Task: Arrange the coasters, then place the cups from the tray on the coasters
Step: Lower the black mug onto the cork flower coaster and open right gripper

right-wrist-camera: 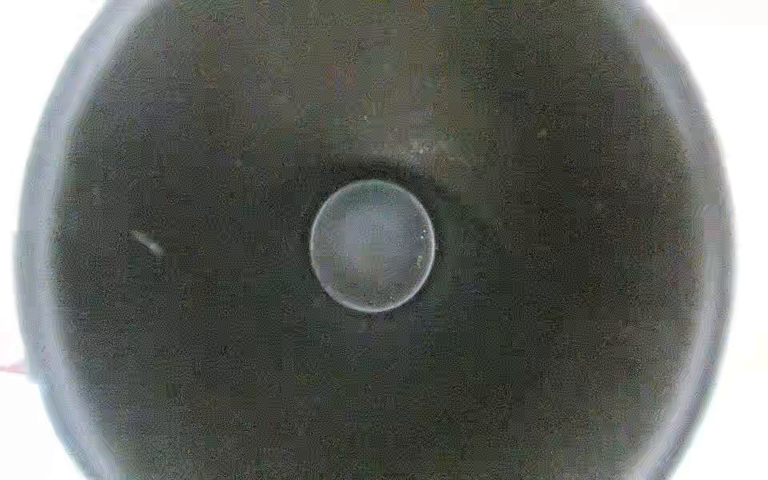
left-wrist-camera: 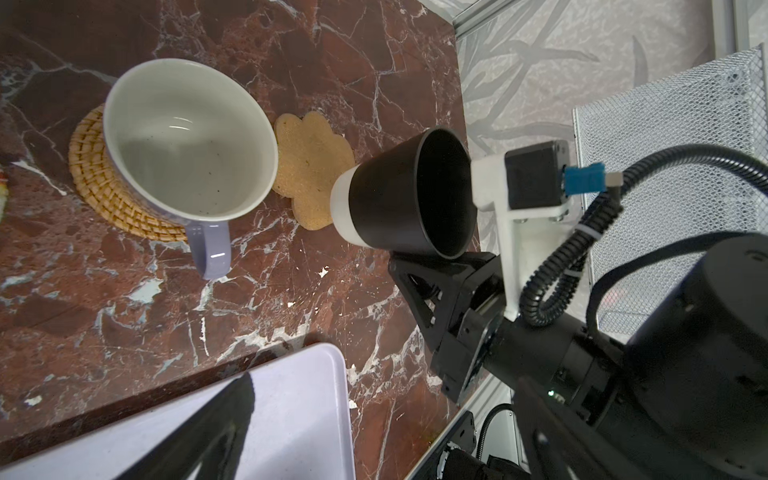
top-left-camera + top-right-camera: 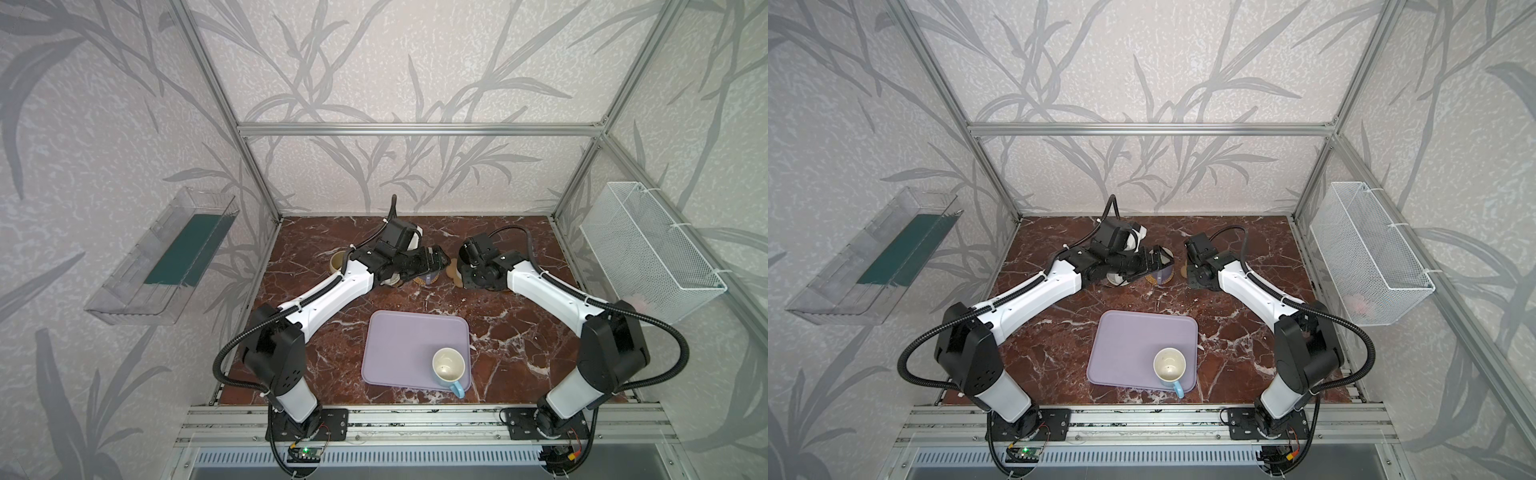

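The lavender tray (image 3: 399, 345) holds one light blue cup (image 3: 448, 365) near its front right corner. Behind the tray a lavender cup (image 2: 187, 137) stands on the golden rattan coaster (image 2: 89, 166). Beside it lies the tan paw-shaped coaster (image 2: 311, 162). My right gripper (image 2: 428, 266) is shut on the black cup (image 2: 399, 195), which hangs tilted just over the paw coaster; the right wrist view looks straight into that black cup (image 1: 372, 245). My left gripper (image 3: 436, 255) hovers open and empty above the lavender cup. A beige-yellow cup (image 3: 337, 261) stands behind the left arm.
A white wire basket (image 3: 648, 249) hangs on the right wall and a clear plastic bin (image 3: 158, 257) on the left wall. Aluminium frame posts stand at the table's back corners. The two arms nearly meet at the back middle.
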`<action>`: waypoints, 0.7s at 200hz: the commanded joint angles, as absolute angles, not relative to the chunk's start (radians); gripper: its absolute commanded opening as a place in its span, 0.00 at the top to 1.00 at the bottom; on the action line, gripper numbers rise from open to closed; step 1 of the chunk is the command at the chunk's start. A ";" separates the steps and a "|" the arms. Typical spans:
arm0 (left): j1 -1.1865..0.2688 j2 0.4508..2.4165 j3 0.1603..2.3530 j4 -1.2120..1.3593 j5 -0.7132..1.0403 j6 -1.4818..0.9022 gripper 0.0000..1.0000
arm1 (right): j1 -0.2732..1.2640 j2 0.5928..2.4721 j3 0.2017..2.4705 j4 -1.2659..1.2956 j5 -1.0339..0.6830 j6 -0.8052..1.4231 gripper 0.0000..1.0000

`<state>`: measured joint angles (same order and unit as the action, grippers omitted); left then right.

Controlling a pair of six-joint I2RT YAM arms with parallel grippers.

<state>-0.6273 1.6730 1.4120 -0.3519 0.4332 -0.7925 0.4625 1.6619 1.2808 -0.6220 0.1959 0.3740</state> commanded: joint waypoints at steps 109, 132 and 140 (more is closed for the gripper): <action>-0.625 1.792 1.516 -0.319 0.365 -0.808 0.01 | 0.408 1.884 1.494 -0.601 0.178 0.333 1.00; -0.626 1.798 1.514 -0.311 0.364 -0.811 0.01 | 0.408 1.878 1.469 -0.578 0.179 0.336 1.00; -0.626 1.798 1.514 -0.311 0.364 -0.811 0.01 | 0.408 1.880 1.465 -0.574 0.177 0.334 1.00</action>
